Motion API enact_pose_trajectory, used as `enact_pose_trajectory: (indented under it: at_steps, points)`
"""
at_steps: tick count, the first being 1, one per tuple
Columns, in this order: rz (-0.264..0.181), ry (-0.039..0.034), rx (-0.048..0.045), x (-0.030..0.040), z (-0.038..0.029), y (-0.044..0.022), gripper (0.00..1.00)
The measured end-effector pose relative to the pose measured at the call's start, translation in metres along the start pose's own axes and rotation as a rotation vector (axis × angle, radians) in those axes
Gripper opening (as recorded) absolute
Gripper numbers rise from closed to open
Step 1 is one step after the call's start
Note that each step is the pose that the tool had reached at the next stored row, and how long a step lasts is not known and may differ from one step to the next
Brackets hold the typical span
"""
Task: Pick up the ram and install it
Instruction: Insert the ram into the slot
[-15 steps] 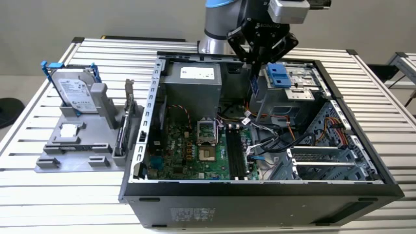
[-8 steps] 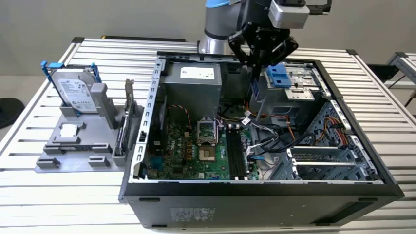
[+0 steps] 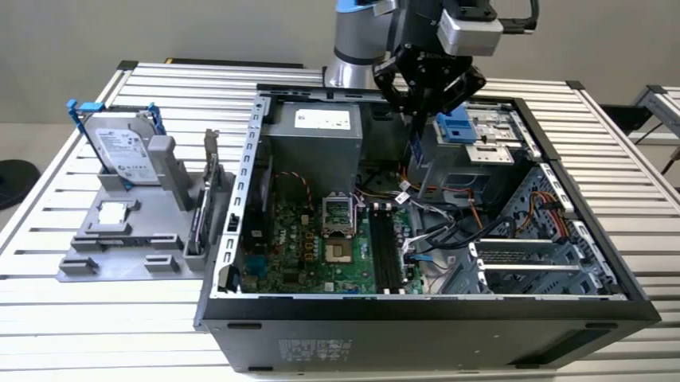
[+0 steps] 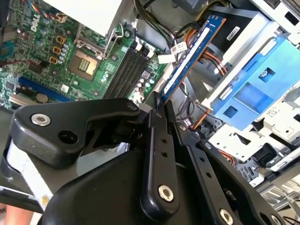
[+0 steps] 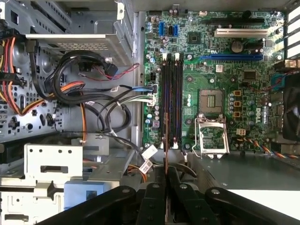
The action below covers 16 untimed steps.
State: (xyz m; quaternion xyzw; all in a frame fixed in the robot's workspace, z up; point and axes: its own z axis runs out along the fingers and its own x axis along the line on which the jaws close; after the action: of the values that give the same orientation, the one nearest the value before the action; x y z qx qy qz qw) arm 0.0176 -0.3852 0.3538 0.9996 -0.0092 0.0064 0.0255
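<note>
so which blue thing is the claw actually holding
The ram, the thin blue stick clamped in the claw above the open case. The blue drive bracket sits fixed in the case, and the blue-framed hard drive stands outside.

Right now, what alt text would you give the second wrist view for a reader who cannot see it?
The black gripper is shut on the ram, a narrow blue stick, holding it by one end above the open computer case. Beyond it lie the green motherboard with its empty memory slots, and a blue drive bracket to the other side.
</note>
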Motion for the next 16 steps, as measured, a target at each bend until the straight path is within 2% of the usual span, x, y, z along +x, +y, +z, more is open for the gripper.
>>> enact_pose_trajectory:
  at_steps: [16]
  points:
    - [0.0, 0.0004, -0.0254, 0.0012, 0.0127, -0.0007, 0.0]
